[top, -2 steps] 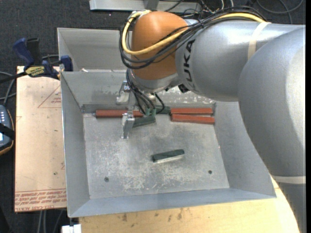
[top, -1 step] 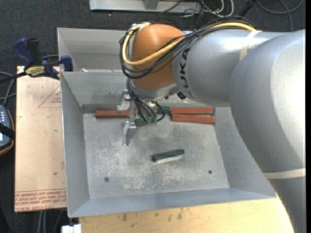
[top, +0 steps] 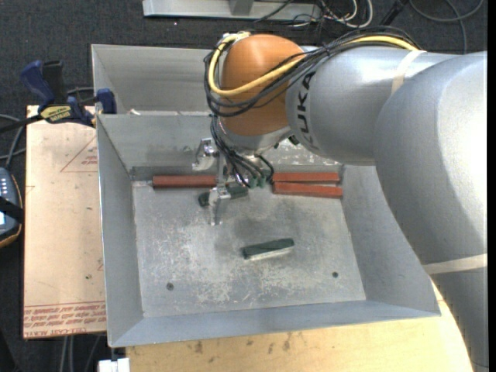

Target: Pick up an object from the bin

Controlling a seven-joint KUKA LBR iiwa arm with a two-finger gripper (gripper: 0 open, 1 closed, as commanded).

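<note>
My gripper [top: 216, 201] hangs below the orange wrist cover, low over the back of the bin's floor, left of centre. It is right at a reddish-brown bar [top: 182, 182] lying along the foot of the back wall. More reddish-brown bar [top: 307, 184] shows to the right of the gripper, and the stretch between is hidden, so I cannot tell if it is one piece. A small dark grey-green block [top: 267, 249] lies flat on the floor in front of the gripper, apart from it. I see nothing held in the gripper.
The arm reaches in from the right and covers the bin's back right corner and right wall. The bin's sloped walls rise on all sides of the scuffed floor.
</note>
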